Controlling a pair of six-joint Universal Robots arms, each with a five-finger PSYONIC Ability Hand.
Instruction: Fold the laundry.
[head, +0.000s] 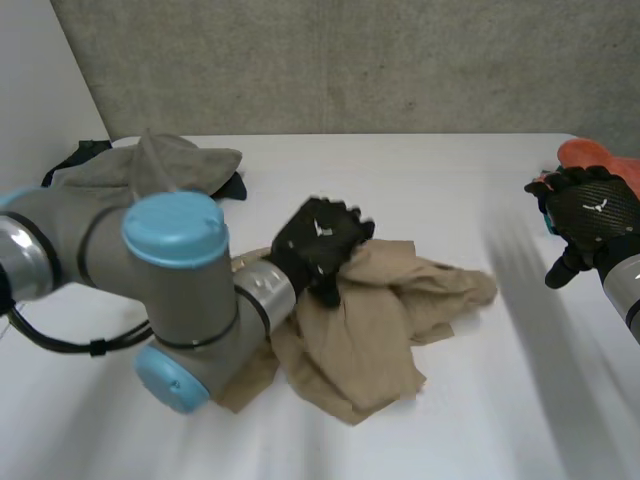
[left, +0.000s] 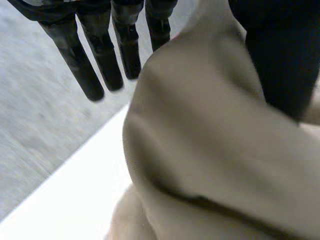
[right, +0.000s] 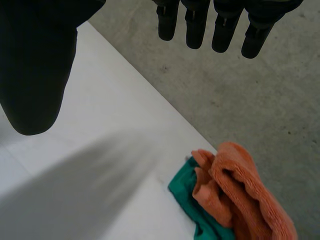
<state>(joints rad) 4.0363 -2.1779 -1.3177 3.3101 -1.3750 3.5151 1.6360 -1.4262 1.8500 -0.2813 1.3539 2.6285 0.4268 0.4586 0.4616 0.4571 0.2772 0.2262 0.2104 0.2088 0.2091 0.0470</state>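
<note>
Rough grey wall (head: 350, 60) stands behind a smooth white table (head: 420, 180). I am at this table with my two black hands.

A tan cloth (head: 380, 320) lies near the middle of the table. It is thin and soft, and it is all bunched up in a lumpy heap with lots of folds. My left hand (head: 320, 240) sits on the far edge of that heap. In my left wrist view the tan cloth (left: 210, 150) puffs up in a big round hump right under my palm. My fingers (left: 80, 60) are long and straight, and my thumb (left: 280, 55) is on the other side of the hump. So the cloth is pinched between them. My left arm (head: 175, 230) is grey and round with a shiny light-blue cap, and it bends in front of the heap.

My right hand (head: 590, 215) is up over the right side of the table, well apart from the tan cloth. Its fingers (right: 195, 25) are straight and spread, and it holds nothing.

Near that hand lies a fluffy orange towel (right: 240, 195), rumpled, with a smooth green cloth (right: 195, 200) just beside it and partly under it. They lie at the table's edge by the wall.

At the far left corner there is a floppy grey-green cloth (head: 160, 165) in a low pile.
</note>
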